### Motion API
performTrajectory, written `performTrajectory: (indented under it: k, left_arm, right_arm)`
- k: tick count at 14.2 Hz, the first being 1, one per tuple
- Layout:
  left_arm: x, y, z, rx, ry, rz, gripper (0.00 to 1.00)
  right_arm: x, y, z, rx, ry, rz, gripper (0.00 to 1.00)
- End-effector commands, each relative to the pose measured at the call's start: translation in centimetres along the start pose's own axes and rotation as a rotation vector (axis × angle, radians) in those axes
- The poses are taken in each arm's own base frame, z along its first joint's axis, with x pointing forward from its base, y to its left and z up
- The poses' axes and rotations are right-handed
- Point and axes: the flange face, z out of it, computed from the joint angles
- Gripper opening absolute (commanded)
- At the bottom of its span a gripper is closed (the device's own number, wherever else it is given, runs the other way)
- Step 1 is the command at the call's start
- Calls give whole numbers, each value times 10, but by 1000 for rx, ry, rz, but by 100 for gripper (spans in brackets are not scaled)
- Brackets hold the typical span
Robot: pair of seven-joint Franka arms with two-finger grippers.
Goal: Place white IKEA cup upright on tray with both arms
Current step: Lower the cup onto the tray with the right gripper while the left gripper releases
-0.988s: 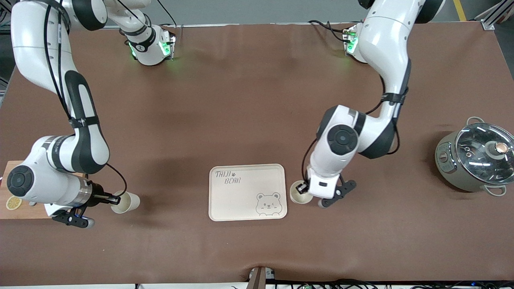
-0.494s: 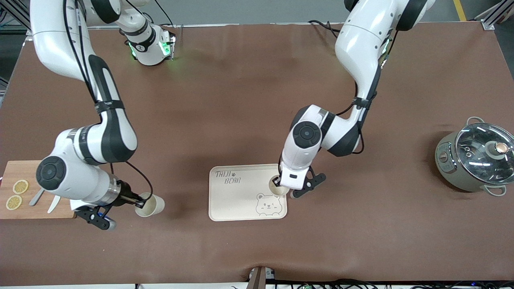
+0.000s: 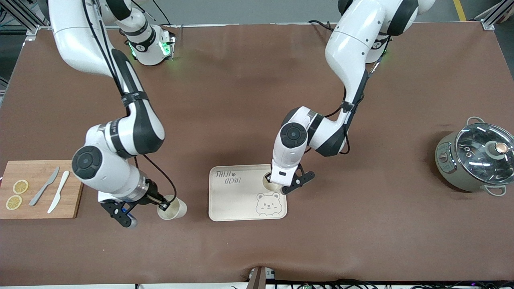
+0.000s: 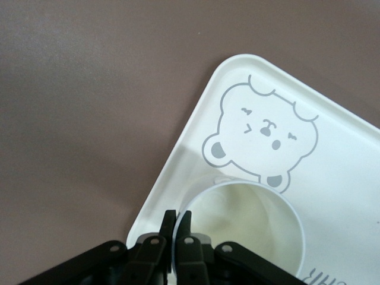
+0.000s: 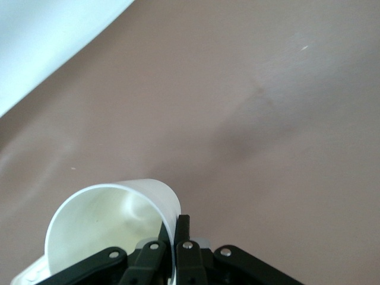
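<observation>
Two white, slightly tapered plastic cups are in play. The first white cup (image 3: 270, 181) is held mouth-up at the flat cream rectangular tray (image 3: 237, 200), at the tray corner toward the left arm's end, just above the grey bear-face drawing (image 3: 268, 204). The left gripper (image 3: 277, 182) pinches this cup by its rim, one finger inside and one outside the wall, as the left wrist view shows (image 4: 177, 237). Whether the cup base (image 4: 237, 219) touches the tray surface cannot be told.

The second white cup (image 3: 172, 208) is held by the right gripper (image 3: 164, 206) over the brown table mat (image 3: 241, 100), beside the tray toward the right arm's end and apart from it. The right gripper's fingers (image 5: 182, 234) are pressed onto the rim wall in the same manner. This cup is tilted, its mouth facing up and toward the gripper.

Key relation: the tray lies from the second cup toward the left arm's end; the long axis must be brought vertical before set-down. The left arm is nearer to completion.

Off to the sides: a bamboo cutting board (image 3: 38, 208) with knives and lemon slices, and a lidded pot (image 3: 476, 160).
</observation>
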Motion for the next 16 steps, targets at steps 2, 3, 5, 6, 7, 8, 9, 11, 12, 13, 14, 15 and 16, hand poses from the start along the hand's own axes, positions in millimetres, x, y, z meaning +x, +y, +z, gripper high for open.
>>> performTrajectory:
  k: [2,3,5,6,7,8,9,11,12,13,14,15,16]
  left_arm:
    - [2,7,-5,-24,19,-3,48]
    - [3,7,-7,-25,19,-5,73]
    - [5,8,-16,-33,27,-8,100]
    - [12,6,-22,-37,38,-15,100]
    - [20,4,-30,-41,55,-24,100]
    - [27,4,-43,-51,63,-32,100]
    - [32,4,-57,-66,69,-37,100]
    - [39,4,-79,-90,79,-45,100]
    - [41,4,-91,-97,82,-49,100]
    - [47,1,-101,-91,84,-54,100]
    - [51,-3,-111,-84,83,-59,100]
    - [55,-6,-123,-81,87,-53,100]
    - [63,-12,-137,-76,94,-45,100]
  right_arm:
    - [-29,-27,23,24,29,43,0]
    - [-36,-32,32,31,32,50,0]
    - [-50,-41,48,48,54,49,0]
    - [-57,-42,61,41,53,46,0]
    - [-63,-45,69,44,61,44,0]
    - [-67,-44,80,35,65,42,0]
    - [-70,-43,90,21,60,37,0]
    - [-88,-44,116,-8,41,16,0]
    - [-95,-44,124,-18,33,10,0]
    - [-96,-42,126,-22,31,14,0]
    - [-97,-43,126,-21,30,18,0]
    - [-97,-43,126,-21,27,23,0]
    - [-97,-44,125,-18,25,24,0]
